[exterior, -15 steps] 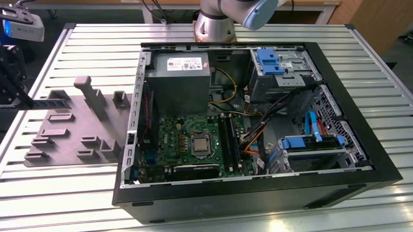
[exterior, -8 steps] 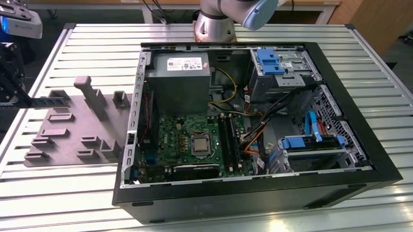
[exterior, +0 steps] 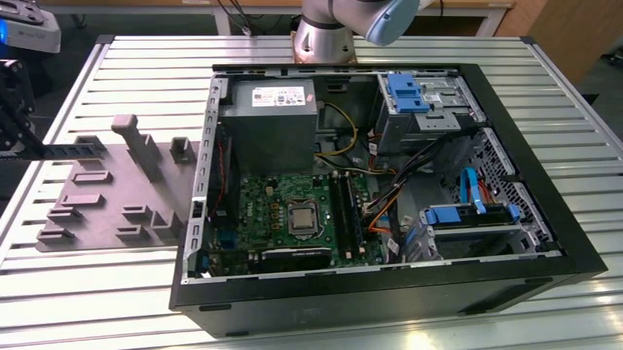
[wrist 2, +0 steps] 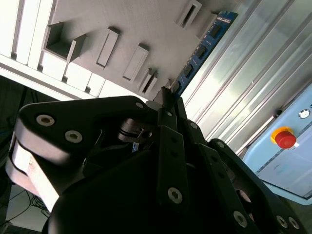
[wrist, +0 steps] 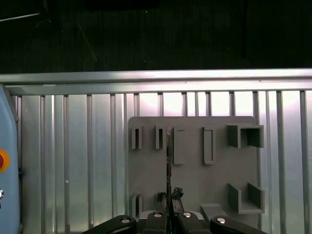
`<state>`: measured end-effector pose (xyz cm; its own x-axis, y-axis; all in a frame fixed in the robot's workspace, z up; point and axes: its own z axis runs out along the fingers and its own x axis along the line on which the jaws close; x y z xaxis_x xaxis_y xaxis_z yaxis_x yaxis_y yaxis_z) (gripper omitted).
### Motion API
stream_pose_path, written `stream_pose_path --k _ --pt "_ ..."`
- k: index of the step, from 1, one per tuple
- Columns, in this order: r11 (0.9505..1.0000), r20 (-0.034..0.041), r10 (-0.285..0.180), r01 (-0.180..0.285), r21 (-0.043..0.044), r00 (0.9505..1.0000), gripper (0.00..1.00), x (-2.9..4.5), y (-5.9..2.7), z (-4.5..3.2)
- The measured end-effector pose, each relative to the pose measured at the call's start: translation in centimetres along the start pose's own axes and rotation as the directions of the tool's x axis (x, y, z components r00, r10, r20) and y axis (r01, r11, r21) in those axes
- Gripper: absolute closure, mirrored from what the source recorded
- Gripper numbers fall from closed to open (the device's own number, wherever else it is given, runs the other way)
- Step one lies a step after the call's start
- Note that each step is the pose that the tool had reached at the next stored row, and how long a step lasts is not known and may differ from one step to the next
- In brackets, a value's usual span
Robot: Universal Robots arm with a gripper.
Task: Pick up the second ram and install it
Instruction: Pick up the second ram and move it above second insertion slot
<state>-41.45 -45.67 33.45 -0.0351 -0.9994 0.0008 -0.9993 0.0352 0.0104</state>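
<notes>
blue with black chips, the second ram (exterior: pixel 74 149) is being clenched by the claw (wrist 2: pixel 165 100), jutting straight out past the fingertips over the grey fixture plate (exterior: pixel 107 193) at the exterior view's left of the slatted counter (exterior: pixel 107 292). the black motherboard slots (exterior: pixel 343 208) are lying well apart toward the exterior view's right, seemingly running crosswise to the stick. the case wall (exterior: pixel 206 168) is standing between, and cables (exterior: pixel 384 208) are crowding just beside the slots.

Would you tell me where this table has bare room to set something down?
At the exterior view's left, bare table slats border the grey fixture plate on its camera side, beside the computer case, and on its far side. The case interior is crowded; the gripper holds the second ram over the plate.
</notes>
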Motion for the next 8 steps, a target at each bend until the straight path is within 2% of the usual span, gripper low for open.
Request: stream_pose_path --k 8 --pt "1.0000 -0.0012 0.000 0.000 0.0001 1.0000 0.86 -0.05 0.01 -0.49"
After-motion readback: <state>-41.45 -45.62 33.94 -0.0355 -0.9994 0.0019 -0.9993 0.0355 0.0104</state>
